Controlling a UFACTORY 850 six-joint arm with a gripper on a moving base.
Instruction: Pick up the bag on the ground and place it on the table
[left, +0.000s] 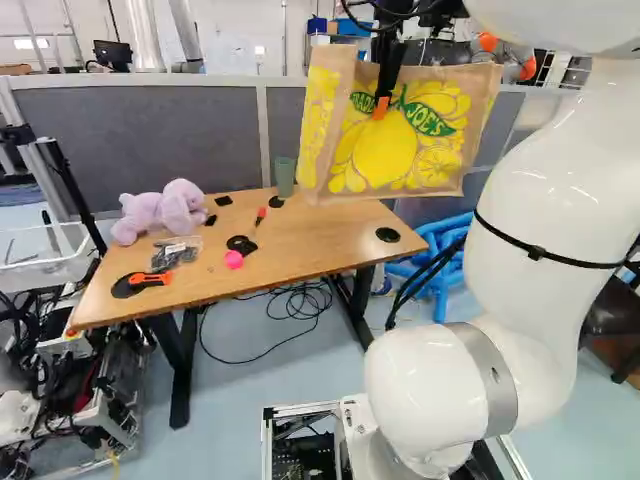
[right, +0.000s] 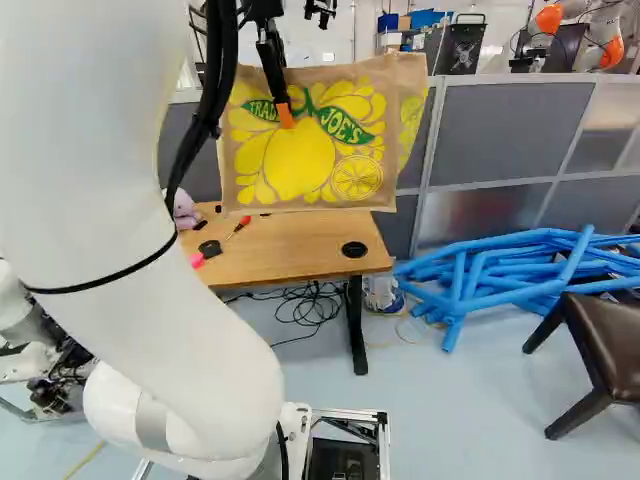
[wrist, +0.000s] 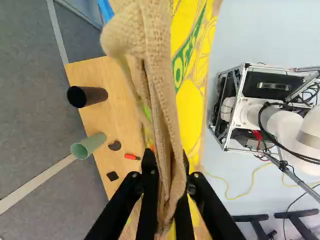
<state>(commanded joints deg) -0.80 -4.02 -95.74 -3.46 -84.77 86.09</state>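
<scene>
High over the near edge of the table (left: 330, 228), the gripper (left: 382, 106) is shut on the tan bag (left: 415, 160) with its yellow lemon print. The bag hangs upright, its bottom above the tabletop, and covers part of the table in both base views. The wrist view has the gripper (wrist: 168, 164) pinching the bag's woven upper rim (wrist: 159, 85), one finger on each side. Wooden tabletop (wrist: 122, 92) shows beneath the bag there.
On the table lie a purple plush toy (left: 160, 210), an orange-black tool (left: 140, 283), a pink piece (left: 234, 259) and a green cup (left: 285, 176). Grey partitions (right: 510, 135) stand behind. Blue tubes (right: 500, 275) and a brown chair (right: 600, 350) are right. Another robot (right: 610, 40) stands beyond.
</scene>
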